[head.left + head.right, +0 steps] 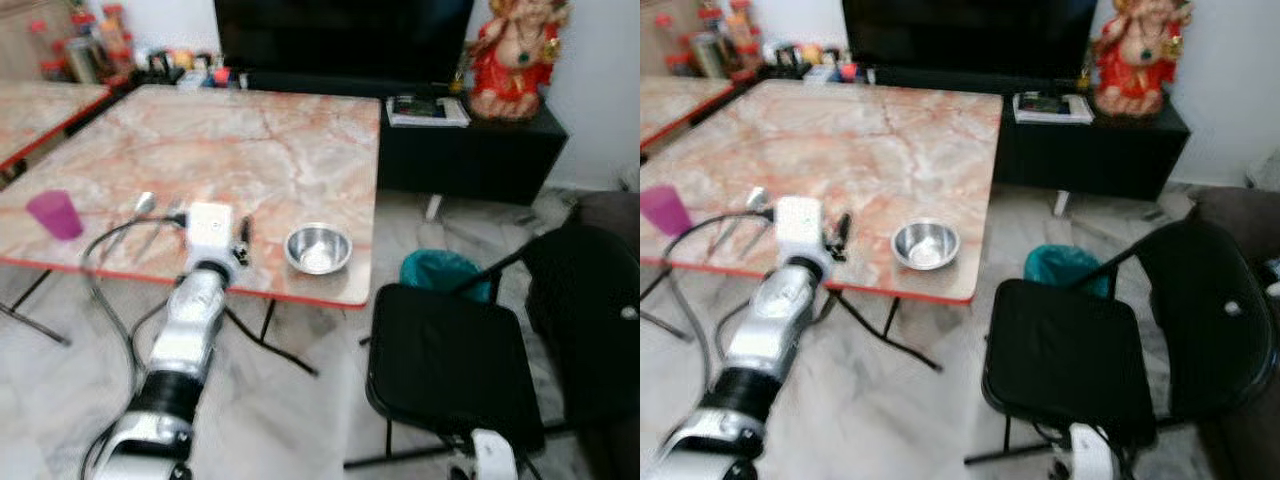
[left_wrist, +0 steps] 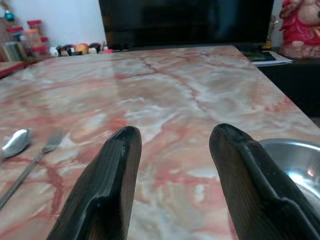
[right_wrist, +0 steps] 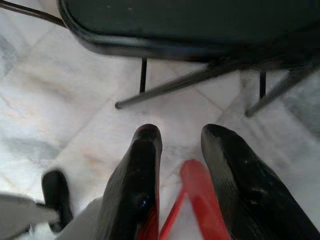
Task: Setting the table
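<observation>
While left gripper [image 2: 170, 170] hovers jaws spread, empty, steel bowl [image 1: 318, 248] to its right: light, rigid, slippery; pinch rim.

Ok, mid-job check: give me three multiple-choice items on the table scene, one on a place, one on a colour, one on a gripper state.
1. Where is the steel bowl?
A. near the table's front edge, right of the left gripper
B. on the black chair
C. beside the purple cup

2. What colour is the cup?
A. green
B. purple
C. white

3. How is the left gripper?
A. shut on the spoon
B. shut on the bowl
C. open, holding nothing

Answers: 1 A, the bowl sits by the red edge just right of the gripper. 2 B, it is plainly purple. 3 C, the wrist view shows a bare gap between the fingers.
</observation>
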